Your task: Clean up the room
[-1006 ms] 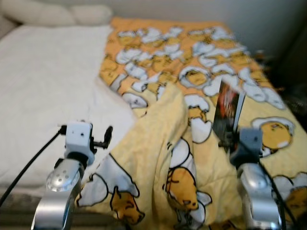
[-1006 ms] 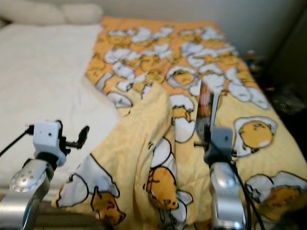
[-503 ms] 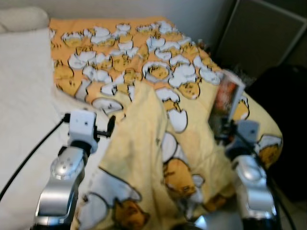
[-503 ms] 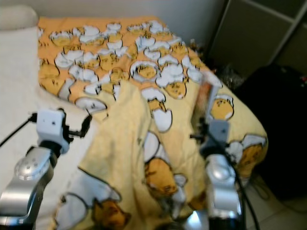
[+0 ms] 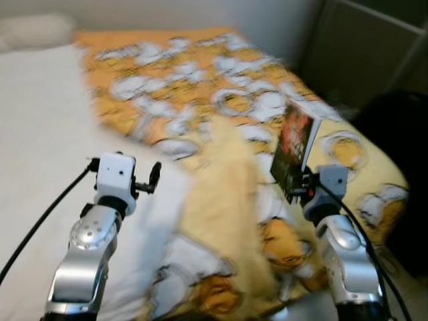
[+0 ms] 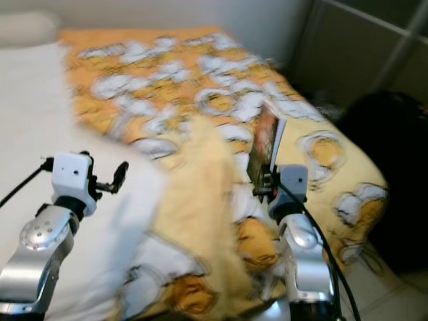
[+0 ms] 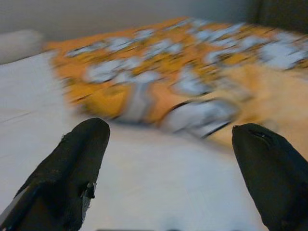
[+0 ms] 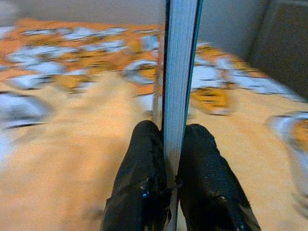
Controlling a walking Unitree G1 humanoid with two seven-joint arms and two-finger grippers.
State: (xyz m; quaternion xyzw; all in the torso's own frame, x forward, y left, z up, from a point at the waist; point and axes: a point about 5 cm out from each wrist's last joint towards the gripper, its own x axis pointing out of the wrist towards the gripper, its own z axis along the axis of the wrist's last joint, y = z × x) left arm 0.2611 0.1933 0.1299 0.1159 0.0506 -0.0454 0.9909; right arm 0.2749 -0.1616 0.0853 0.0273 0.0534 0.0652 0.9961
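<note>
- Clamping a book (image 5: 295, 148) upright above the rumpled yellow blanket (image 5: 227, 194), the right gripper (image 8: 169, 144) has it off the bed (image 5: 40, 120).
- Left gripper (image 7: 168, 159) hangs spread and empty.
- Putting the book away and straightening the blanket seem left.

**Materials and finishes in front of you**

You have a book (image 5: 294, 148) with a glossy dark cover; its page edges look like matt white paper in the right wrist view. The right gripper (image 8: 168, 159) pinching it has black fingers (image 8: 139, 183) with a faint sheen and a lightly pebbled texture. The left gripper (image 7: 168, 159), fingers spread, looks matt black and smooth. Both arms (image 5: 87, 254) are brushed silver metal with plastic wrist blocks, the left white and the right grey. The yellow printed blanket (image 5: 227, 200) is soft, matt cloth, rumpled into folds. Beside it, the white sheet (image 5: 47, 120) is plain matt fabric.
</note>
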